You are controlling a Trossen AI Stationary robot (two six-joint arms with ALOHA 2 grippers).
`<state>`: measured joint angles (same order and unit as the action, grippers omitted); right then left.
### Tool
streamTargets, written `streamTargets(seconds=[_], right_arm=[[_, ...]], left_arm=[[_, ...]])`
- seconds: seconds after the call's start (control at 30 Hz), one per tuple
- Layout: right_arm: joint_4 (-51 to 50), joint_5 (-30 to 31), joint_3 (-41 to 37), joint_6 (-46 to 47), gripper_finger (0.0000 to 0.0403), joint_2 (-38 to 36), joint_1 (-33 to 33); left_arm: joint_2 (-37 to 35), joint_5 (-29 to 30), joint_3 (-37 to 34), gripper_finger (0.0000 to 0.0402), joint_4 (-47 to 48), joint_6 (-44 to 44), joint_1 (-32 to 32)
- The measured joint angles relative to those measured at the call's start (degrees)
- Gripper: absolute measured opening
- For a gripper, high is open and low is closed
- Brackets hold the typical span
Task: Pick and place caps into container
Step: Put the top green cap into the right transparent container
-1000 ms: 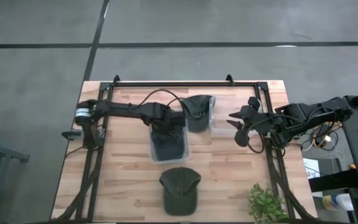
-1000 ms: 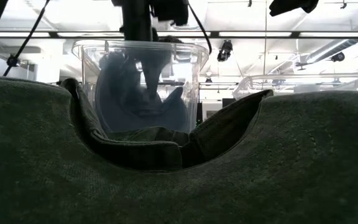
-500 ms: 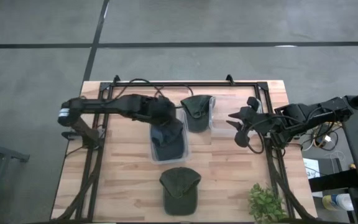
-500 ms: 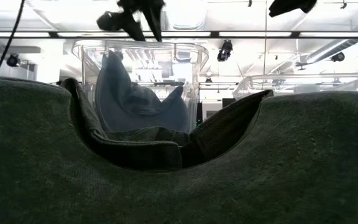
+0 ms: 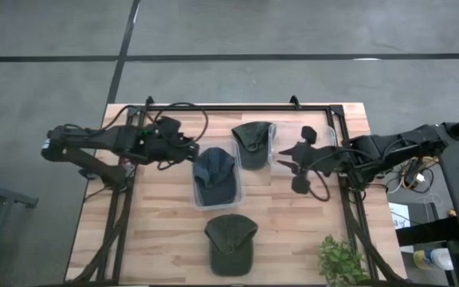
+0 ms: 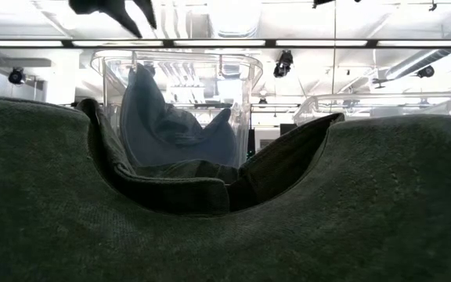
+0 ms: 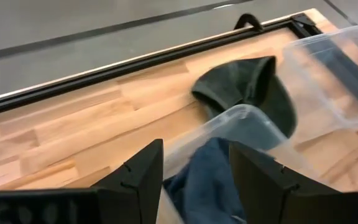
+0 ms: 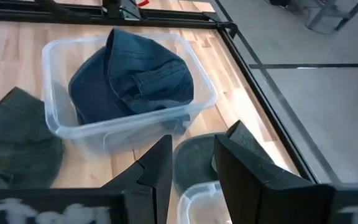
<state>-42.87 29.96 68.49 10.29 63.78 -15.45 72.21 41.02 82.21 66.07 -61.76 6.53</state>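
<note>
A clear container near the table's middle holds one slate-blue cap; the peak leans on its wall. One olive cap lies on the table just beyond it, beside a second clear container. Another olive cap lies near the near edge and fills the low view. My left gripper is open and hovers left of the blue-cap container. My right gripper is open above the second container.
A black frame runs along the table's far edge and down both sides. A small green plant stands at the near right corner. Bare wood lies left of the near olive cap.
My left gripper has risen out of the blue-cap container and drawn back toward the table's left edge, with the blue cap staying inside. My right gripper has shifted a little toward the table's left, over the second container.
</note>
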Motion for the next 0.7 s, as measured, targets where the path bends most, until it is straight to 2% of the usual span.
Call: streamTargets(seconds=[0.17,0.33,0.43,0.57,0.7], right_arm=[[-0.3,2.8,6.6,-1.2,0.0111,6.2,3.5],[-3.4,0.9,17.1,-4.3,0.0111,12.3,12.4],[-6.3,-5.7,23.0,-4.5,0.0111,15.3,20.0],[-10.2,-18.7,29.2,-4.4,0.0111,19.3,31.1],[-16.9,-24.1,34.8,-4.5,0.0111,23.8,40.9]], left_arm=[[-5.6,0.1,-6.7,0.0177,-1.7,0.0,-0.3],[-9.8,0.1,-10.3,0.0177,-2.2,0.0,-0.3],[-11.5,0.1,-11.5,0.0177,-2.1,0.2,-0.3],[-12.6,0.4,-11.9,0.0177,-2.2,3.1,-0.3],[-12.6,1.9,-12.0,0.0177,-2.2,6.2,-0.4]])
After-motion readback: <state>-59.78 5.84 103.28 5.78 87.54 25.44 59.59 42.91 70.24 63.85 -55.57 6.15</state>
